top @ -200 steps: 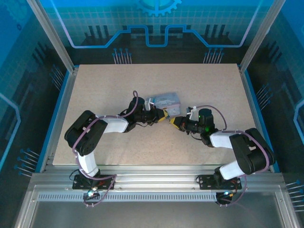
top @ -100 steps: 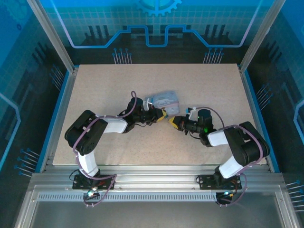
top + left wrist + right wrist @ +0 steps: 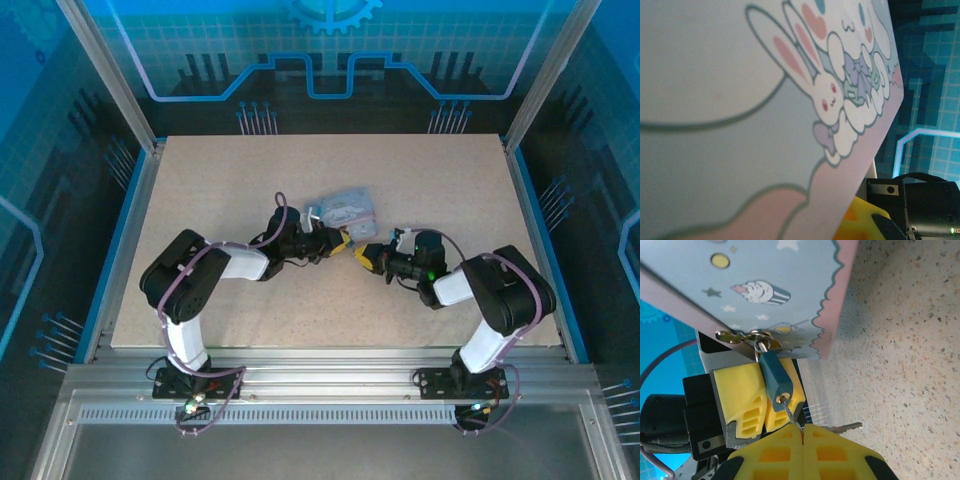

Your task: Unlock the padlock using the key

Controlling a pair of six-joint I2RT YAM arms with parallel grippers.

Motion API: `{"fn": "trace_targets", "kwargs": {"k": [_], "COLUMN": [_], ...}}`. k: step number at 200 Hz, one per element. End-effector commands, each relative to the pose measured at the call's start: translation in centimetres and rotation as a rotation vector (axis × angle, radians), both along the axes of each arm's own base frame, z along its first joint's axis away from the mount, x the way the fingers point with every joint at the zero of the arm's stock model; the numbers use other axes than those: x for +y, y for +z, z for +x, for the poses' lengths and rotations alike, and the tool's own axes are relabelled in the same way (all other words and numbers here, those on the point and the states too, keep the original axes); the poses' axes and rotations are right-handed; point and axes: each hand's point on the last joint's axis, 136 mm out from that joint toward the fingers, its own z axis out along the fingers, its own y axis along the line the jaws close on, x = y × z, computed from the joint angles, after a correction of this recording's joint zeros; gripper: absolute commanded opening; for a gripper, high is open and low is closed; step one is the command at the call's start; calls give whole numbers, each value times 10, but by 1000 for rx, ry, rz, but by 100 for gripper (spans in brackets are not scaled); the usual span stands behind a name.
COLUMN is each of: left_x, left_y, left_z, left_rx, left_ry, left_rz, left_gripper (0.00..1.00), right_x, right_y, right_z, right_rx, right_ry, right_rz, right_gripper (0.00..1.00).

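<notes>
Blue-lit panels and an aluminium frame are enclosing a speckled beige bench (image 3: 220, 180), where the two arms are meeting near the middle. A pale blue cartoon tin (image 3: 342, 208) is lying just behind the point where they meet.

In the top view the left end effector (image 3: 345, 242) is reaching in from the left, right up against the tin's near edge. The right end effector (image 3: 366, 255) is facing it from the right, and the two yellow-tipped ends are nearly touching.

The right wrist view is showing the tin's cupcake-printed side, with its pink scalloped border running along the edge. A small blue padlock (image 3: 776, 377) is hanging from the brass clasp on the tin. The key (image 3: 788, 413), a thin metal sliver, is sticking out of the padlock's lower end. The right end effector is pinching it, with the two fingers pressed together around it. A second small silver key (image 3: 842, 428) is sticking out from those fingertips, above the bench.

Directly behind the padlock the left end effector's yellow fingers (image 3: 740, 390) are sitting close together. Whether they are clamping anything, I cannot tell. The left wrist view is pressed close against the tin's bunny-printed face.
</notes>
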Motion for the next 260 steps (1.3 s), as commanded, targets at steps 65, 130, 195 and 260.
{"fn": "trace_targets", "kwargs": {"k": [65, 130, 195, 260], "left_x": [-17, -33, -37, -30], "left_y": [21, 17, 16, 11], "left_z": [-17, -30, -35, -32], "left_rx": [-38, -25, -23, -14], "left_ry": [-114, -184, -200, -167], "left_rz": [-96, -93, -86, -38], "left_gripper": [0, 0, 0, 0], "right_x": [-3, 8, 12, 10], "right_y": [-11, 6, 9, 2], "right_z": [13, 23, 28, 21], "right_rx": [65, 26, 25, 30], "right_ry": [-48, -10, -16, 4], "right_rz": [42, -15, -6, -23], "right_gripper": [0, 0, 0, 2]}}
